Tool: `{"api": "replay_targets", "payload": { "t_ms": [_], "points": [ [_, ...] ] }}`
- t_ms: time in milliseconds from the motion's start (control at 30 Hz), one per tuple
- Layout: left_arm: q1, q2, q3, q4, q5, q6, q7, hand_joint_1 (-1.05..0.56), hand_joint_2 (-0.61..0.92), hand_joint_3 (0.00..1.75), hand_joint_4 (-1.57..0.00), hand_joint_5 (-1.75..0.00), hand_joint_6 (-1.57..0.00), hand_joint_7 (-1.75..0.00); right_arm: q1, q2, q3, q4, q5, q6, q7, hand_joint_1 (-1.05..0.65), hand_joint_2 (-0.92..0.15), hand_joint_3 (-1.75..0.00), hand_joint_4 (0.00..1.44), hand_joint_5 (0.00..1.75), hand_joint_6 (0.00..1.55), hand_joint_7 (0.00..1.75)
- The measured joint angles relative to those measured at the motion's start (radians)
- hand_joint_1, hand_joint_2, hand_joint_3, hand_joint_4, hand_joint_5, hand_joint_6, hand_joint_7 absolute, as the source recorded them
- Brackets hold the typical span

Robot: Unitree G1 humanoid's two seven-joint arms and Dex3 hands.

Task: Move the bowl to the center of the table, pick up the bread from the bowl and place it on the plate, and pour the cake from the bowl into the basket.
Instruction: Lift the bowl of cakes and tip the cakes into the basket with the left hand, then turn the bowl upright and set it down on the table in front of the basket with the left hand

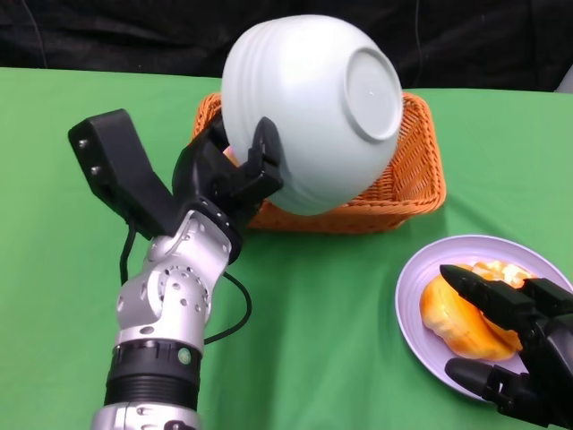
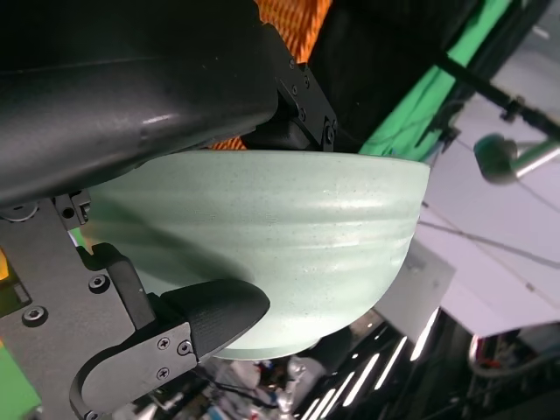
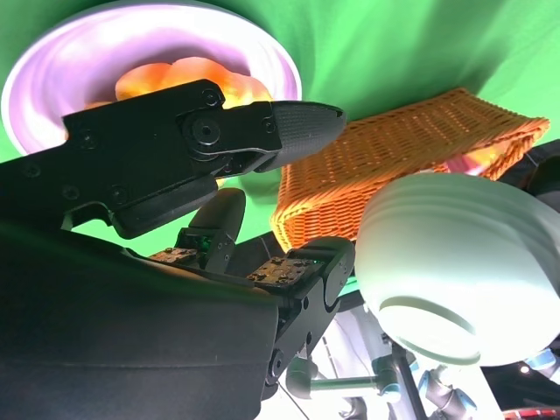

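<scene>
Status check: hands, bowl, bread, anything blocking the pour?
Left hand grips bowl, tipped over basket. Right hand open, over bread on plate. Nothing blocking; cake not clearly visible.

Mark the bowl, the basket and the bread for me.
bowl [image 1: 300, 107]: head view, ribbed outer wall.
basket [image 1: 416, 161]: head view, right woven wall.
bread [image 1: 452, 313]: head view, left bare crust, on the plate.
</scene>
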Motion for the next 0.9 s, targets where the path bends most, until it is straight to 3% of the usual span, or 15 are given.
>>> {"api": "replay_targets", "payload": {
  "t_ms": [600, 900],
  "points": [
    [-0.018, 0.001, 0.07, 0.043, -0.145, 0.063, 0.077, -0.24, 0.35, 1.63, -1.05, -1.75, -0.8, -1.75, 0.01, 0.001, 0.011, -0.028, 0.002, 0.026, 0.023, -0.54, -0.92, -0.29, 0.43, 0.76, 0.45, 0.11],
    [-0.006, 0.002, -0.022, -0.018, -0.076, -0.009, -0.075, -0.21, 0.34, 1.71, -1.08, -1.75, -0.91, -1.75, 0.01, 0.001, 0.011, -0.028, 0.004, 0.028, 0.023, -0.55, -0.92, -0.29, 0.44, 0.75, 0.45, 0.1]
  ]
}}
